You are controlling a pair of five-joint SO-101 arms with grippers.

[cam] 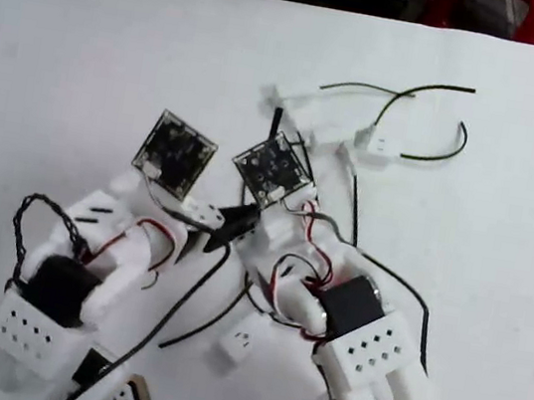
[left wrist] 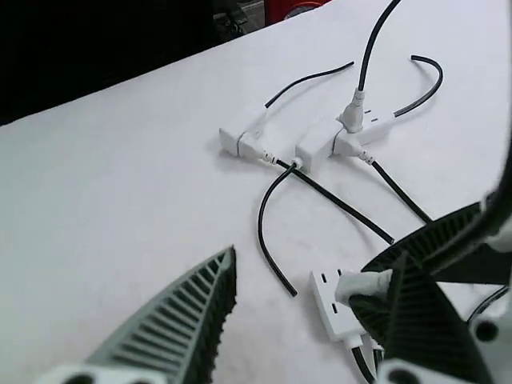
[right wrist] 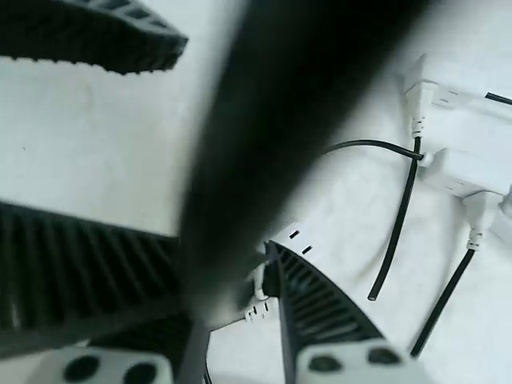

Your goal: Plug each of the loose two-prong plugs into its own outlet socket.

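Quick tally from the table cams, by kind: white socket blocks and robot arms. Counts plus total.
Socket blocks: 5
Arms: 2
Total: 7

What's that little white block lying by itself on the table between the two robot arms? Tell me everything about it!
It is a small outlet socket, a boxy block that looks like white plastic. Small dark slots dot its upward face, and nothing is plugged in. It lies slightly turned on the white table, with a black cable running close beside it.
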